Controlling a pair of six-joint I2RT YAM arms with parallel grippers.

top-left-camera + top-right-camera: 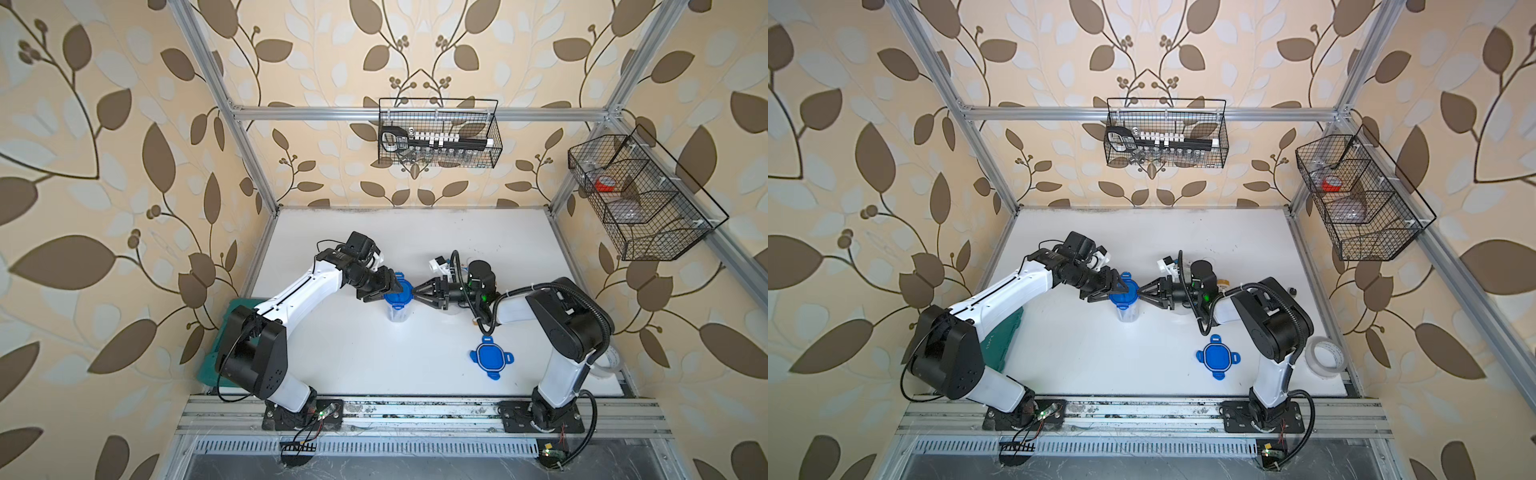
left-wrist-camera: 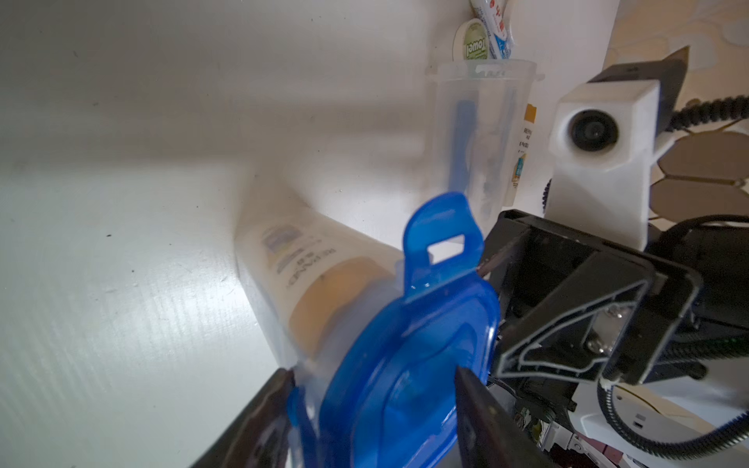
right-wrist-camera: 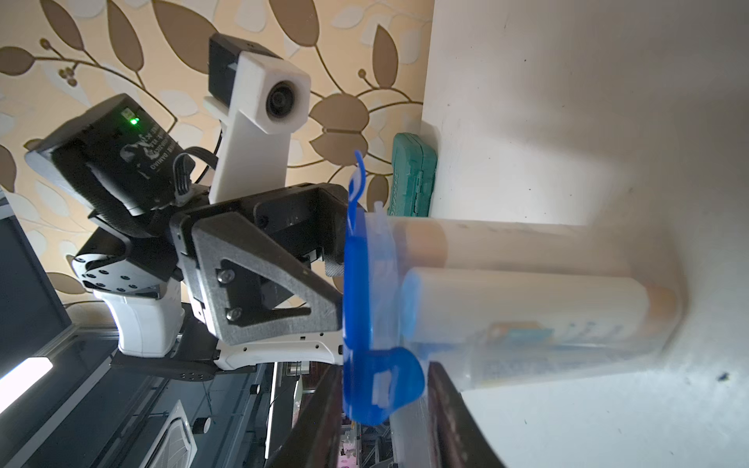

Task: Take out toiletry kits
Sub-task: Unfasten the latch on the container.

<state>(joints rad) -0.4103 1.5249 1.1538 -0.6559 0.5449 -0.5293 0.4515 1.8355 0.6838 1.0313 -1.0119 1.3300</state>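
Black left gripper (image 1: 394,287) and right gripper (image 1: 417,294) both straddle the blue four-tabbed lid (image 1: 398,294), their grip unclear; toiletries blurred inside the clear jar (image 1: 397,312) on the white table (image 1: 353,353).

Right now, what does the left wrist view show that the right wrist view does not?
Only the left wrist view: a second, open jar with a tube and a towel tablet at its mouth. Only the right wrist view: a green case at the table edge. Both: the lidded jar, its blue lid still on, and orange-capped bottles inside it.
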